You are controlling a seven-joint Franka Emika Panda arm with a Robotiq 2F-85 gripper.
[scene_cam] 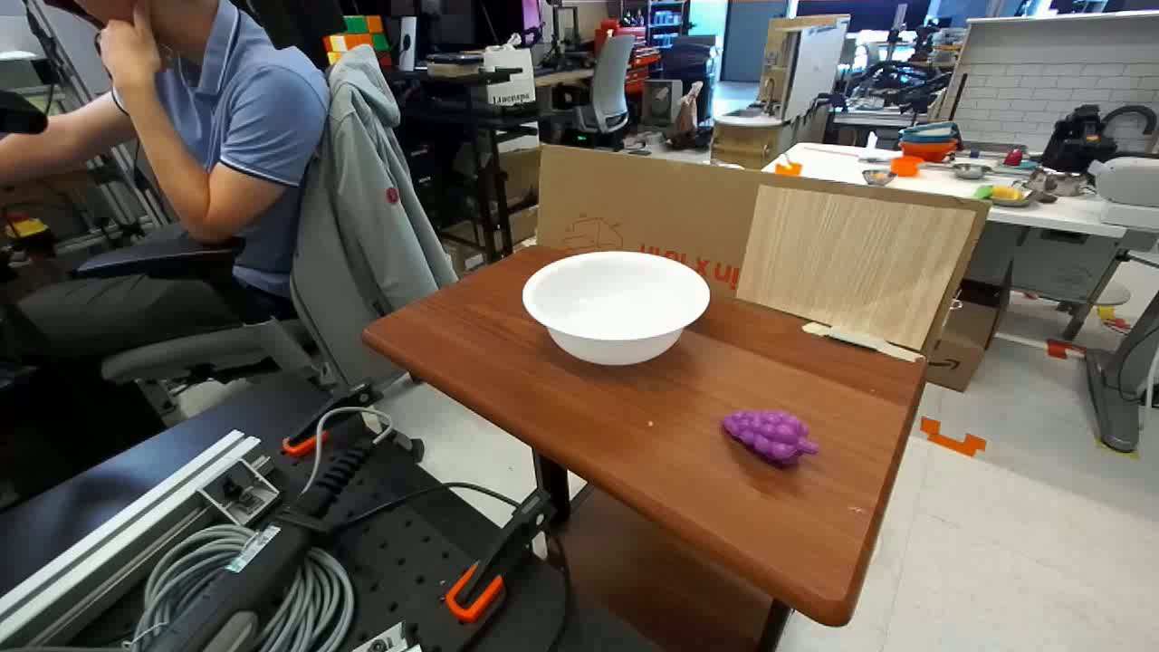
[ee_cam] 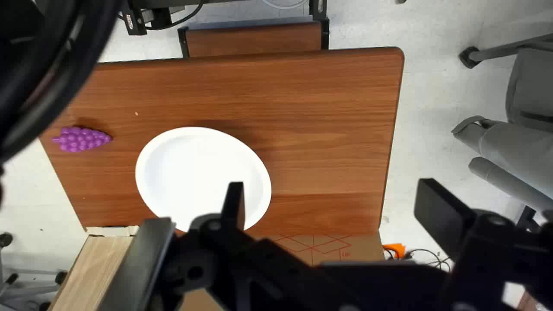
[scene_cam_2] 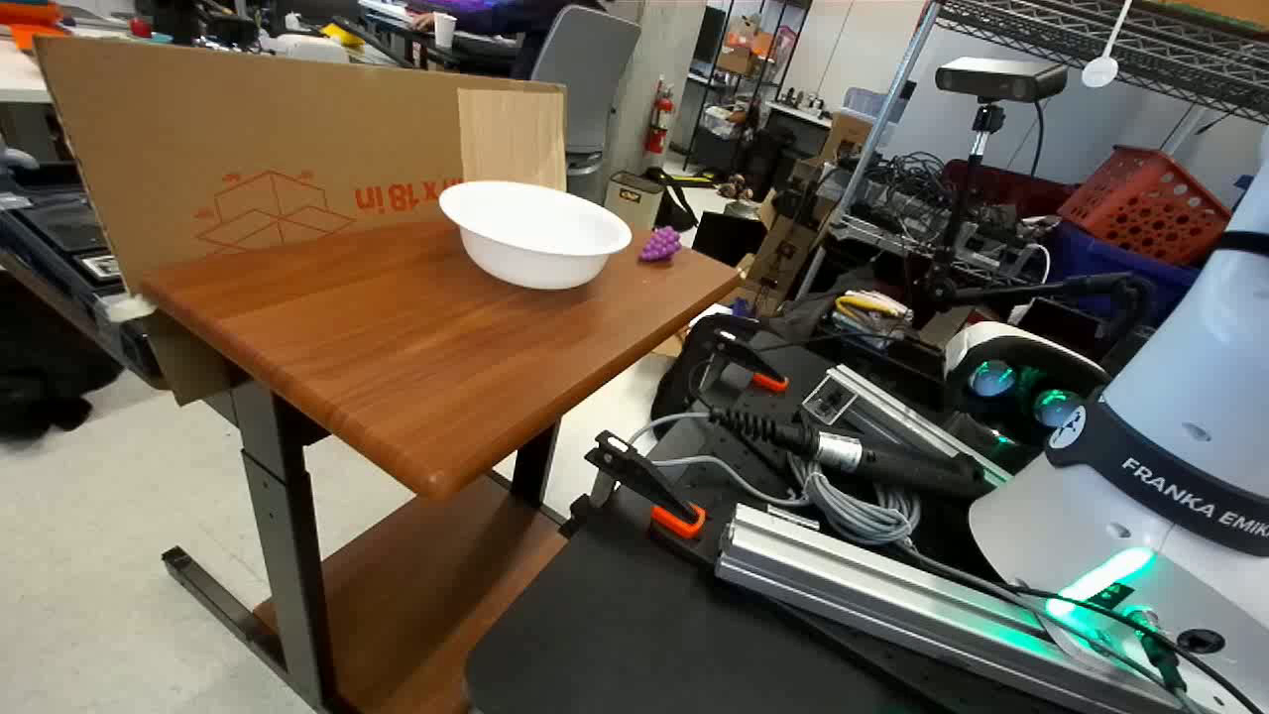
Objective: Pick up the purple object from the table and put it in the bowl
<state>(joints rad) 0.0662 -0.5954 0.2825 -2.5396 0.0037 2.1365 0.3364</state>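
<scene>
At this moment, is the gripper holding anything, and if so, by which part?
Nothing is held: the gripper stands open, and the purple grape cluster lies on the table.

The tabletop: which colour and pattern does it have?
The tabletop is reddish-brown with streaky wood grain, seen best in the wrist view.

In an ext. view, bowl [scene_cam: 616, 308] & grape bunch [scene_cam: 771, 437] on counter [scene_cam: 670, 398], apart; bunch R of & before bowl. Cardboard [scene_cam: 643, 190] behind both, w/ panel [scene_cam: 856, 263] before its R part. Wrist view: bunch L of bowl.

White bowl [scene_cam_2: 535, 236], purple cluster [scene_cam_2: 659, 245], both on brown table [scene_cam_2: 367, 347], robot arm [scene_cam_2: 1160, 397]
</scene>
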